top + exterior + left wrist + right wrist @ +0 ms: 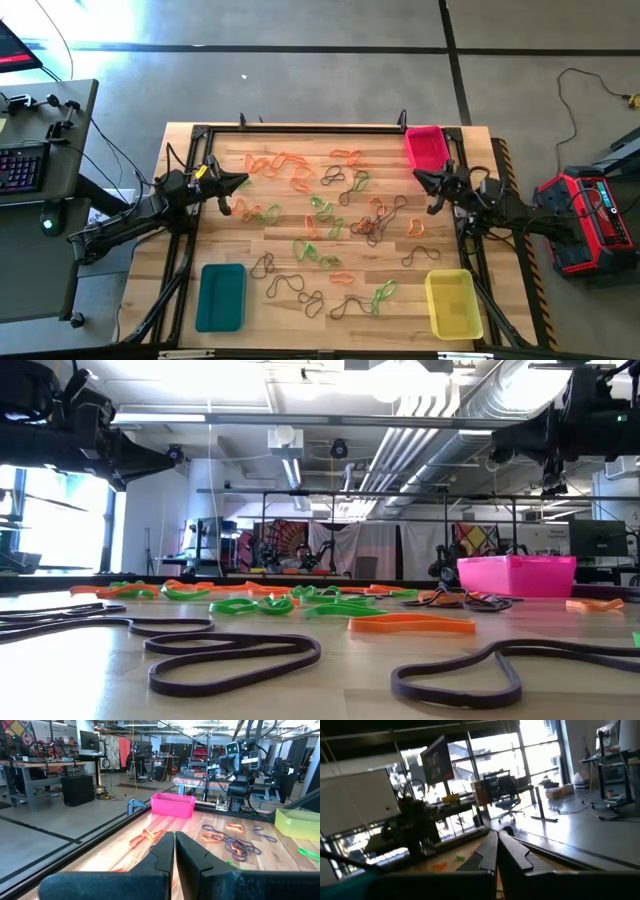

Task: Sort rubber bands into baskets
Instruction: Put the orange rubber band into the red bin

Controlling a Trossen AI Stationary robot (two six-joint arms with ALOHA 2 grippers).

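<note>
Dark bands [235, 660] lie closest to the low camera, flat on the desk [300, 245], with green [245, 605] and orange [410, 624] loops behind them. From above, the scene reads left to right as follows.

Left edge: the left pincer [241, 182] hangs over the desk's far-left side, fingers [162, 852] pressed together with nothing between them. The teal basket [220, 296] sits in the front-left corner, and no band is visible in it.

Centre: the bands [330, 220] are scattered singly and in small tangles across most of the wood, with orange ones [280, 165] gathered toward the far side, green [320, 210] through the middle and dark ones [295, 285] toward the front. None lies in a basket.

Right edge: the pink basket [425, 147] stands in the far-right corner and the yellow basket [452, 302] in the front-right corner; both look empty. The right pincer [419, 177] hangs just in front of the pink basket, fingers [492, 852] likewise shut on nothing.

Step in hand: sorting appears not yet begun, with both arms poised above the desk. The next move would call for one pincer to open, descend onto a single loop lying apart from its neighbours, and close low enough to catch the thin rubber. Tangled clusters [375, 228] near the right of centre will probably lift together, so isolated bands seem the safer first picks.
</note>
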